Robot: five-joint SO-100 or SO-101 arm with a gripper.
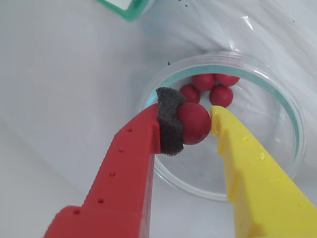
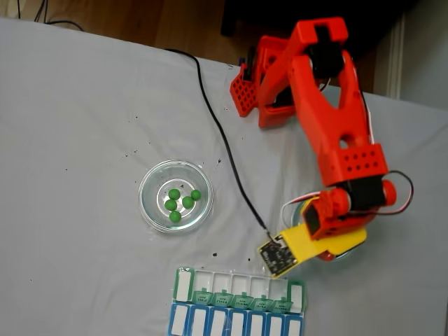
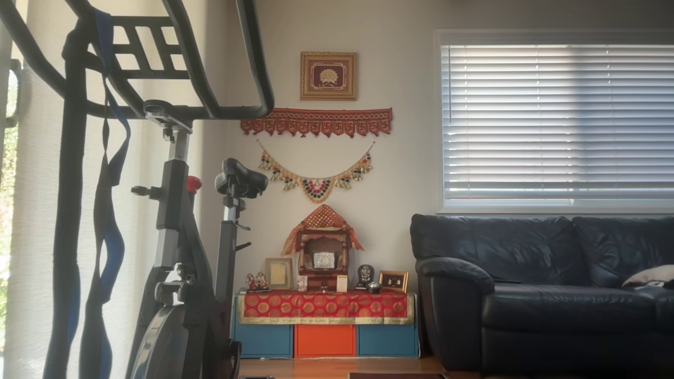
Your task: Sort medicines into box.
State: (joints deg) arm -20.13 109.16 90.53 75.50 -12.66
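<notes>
In the wrist view my gripper (image 1: pixel 194 119) is shut on a dark red medicine ball (image 1: pixel 193 124), squeezed between the grey foam pad (image 1: pixel 170 121) of the red finger and the yellow finger's tip. It hangs over a round clear dish (image 1: pixel 285 148) with several more red balls (image 1: pixel 204 81) at its far side. The fixed view has the orange arm (image 2: pixel 336 140) bent over that dish (image 2: pixel 339 256) at the right. The box (image 2: pixel 238 292), with its green lids, lies near the front edge. A green corner of the box (image 1: pixel 126 11) enters the wrist view at the top.
A second clear dish (image 2: pixel 150 210) with several green balls (image 2: pixel 180 203) stands left of the arm. A blue-lidded row (image 2: pixel 234 323) adjoins the box. A black cable (image 2: pixel 224 150) runs across the white cloth. The other view is of a room with an exercise bike (image 3: pixel 179 221) and a sofa (image 3: pixel 542 289).
</notes>
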